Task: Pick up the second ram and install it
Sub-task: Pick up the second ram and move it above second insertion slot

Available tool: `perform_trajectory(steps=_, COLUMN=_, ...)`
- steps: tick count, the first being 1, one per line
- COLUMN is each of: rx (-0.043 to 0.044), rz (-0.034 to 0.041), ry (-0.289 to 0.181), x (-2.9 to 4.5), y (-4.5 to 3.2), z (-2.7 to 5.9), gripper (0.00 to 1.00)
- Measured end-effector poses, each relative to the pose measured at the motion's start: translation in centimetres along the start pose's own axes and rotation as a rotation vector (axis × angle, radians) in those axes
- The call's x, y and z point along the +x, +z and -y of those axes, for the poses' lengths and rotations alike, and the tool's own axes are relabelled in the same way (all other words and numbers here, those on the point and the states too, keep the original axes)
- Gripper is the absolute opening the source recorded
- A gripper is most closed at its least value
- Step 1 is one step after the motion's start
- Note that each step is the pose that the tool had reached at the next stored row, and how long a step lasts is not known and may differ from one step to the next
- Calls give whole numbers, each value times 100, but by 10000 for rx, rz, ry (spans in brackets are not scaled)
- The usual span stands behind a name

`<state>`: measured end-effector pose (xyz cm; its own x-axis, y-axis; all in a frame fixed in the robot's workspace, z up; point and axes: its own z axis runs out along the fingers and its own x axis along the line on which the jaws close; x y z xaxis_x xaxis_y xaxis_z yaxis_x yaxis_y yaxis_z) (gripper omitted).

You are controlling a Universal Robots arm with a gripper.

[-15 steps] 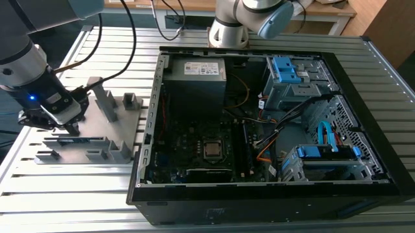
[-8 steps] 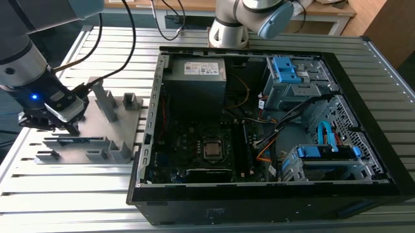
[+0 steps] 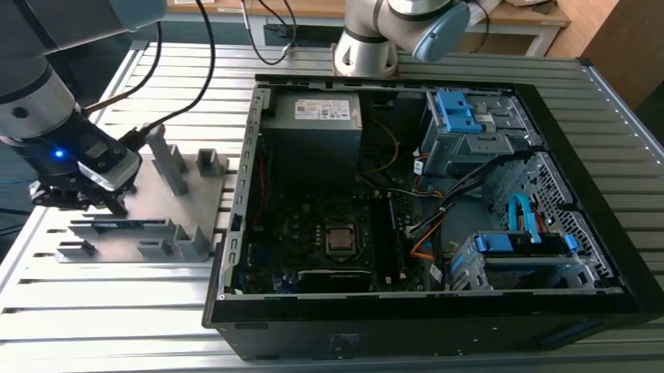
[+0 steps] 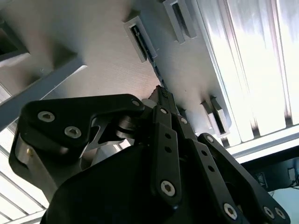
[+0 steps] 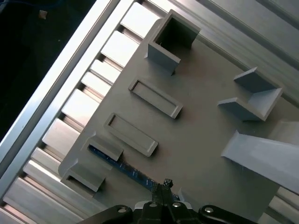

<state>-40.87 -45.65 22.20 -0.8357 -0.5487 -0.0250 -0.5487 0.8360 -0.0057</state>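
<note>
Shut together over the top edge of the memory stick point(image 5: 122, 165), the fingers point(image 4: 164, 122) look closed on nothing in both wrist views. The fingertips sit over a point partway along the stick, not at its end. The gripper point(image 4: 162, 95) stands low over the grey holder plate point(image 5: 201, 140). The stick stands on edge in the plate's slotted blocks, near a corner and running alongside one edge.

To my eye the pick-up is still before the hold itself. To do it well, the pads should stay square to the stick's flat faces. Any pull should go straight up out of the slots, since a tilt could jam an end in its block. The open computer case point(image 3: 415, 299) lies just beside the plate, on the exterior view's right.
</note>
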Motion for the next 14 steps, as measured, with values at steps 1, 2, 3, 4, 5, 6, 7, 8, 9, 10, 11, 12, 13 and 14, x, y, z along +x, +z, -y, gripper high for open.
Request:
perform_trajectory(steps=1, rx=-3, rz=0, ry=-110, x=0, y=0, z=0, gripper=10)
perform_trajectory(steps=2, rx=-6, rz=2, ry=-219, x=0, y=0, z=0, gripper=10)
perform_trajectory(steps=3, rx=-8, rz=1, ry=-330, x=0, y=0, z=0, gripper=10)
perform_trajectory(steps=4, rx=-11, rz=2, ry=-439, x=0, y=0, z=0, gripper=10)
perform_trajectory(steps=5, rx=-14, rz=3, ry=-549, x=0, y=0, z=0, gripper=10)
perform_trajectory(steps=6, rx=-17, rz=3, ry=-655, x=0, y=0, z=0, gripper=10)
perform_trajectory(steps=7, rx=-19, rz=4, ry=-766, x=0, y=0, z=0, gripper=10)
perform_trajectory(steps=8, rx=-22, rz=4, ry=-867, x=0, y=0, z=0, gripper=10)
perform_trajectory(steps=9, rx=-24, rz=5, ry=-970, x=0, y=0, z=0, gripper=10)
perform_trajectory(steps=10, rx=-27, rz=6, ry=-1072, x=0, y=0, z=0, gripper=10)
perform_trajectory(steps=11, rx=-29, rz=7, ry=-1174, x=0, y=0, z=0, gripper=10)
perform_trajectory(steps=12, rx=-32, rz=7, ry=-1276, x=0, y=0, z=0, gripper=10)
perform_trajectory(steps=13, rx=-34, rz=8, ry=-1374, x=0, y=1, z=0, gripper=10)
perform_trajectory(steps=14, rx=-37, rz=8, ry=-1483, x=0, y=0, z=0, gripper=10)
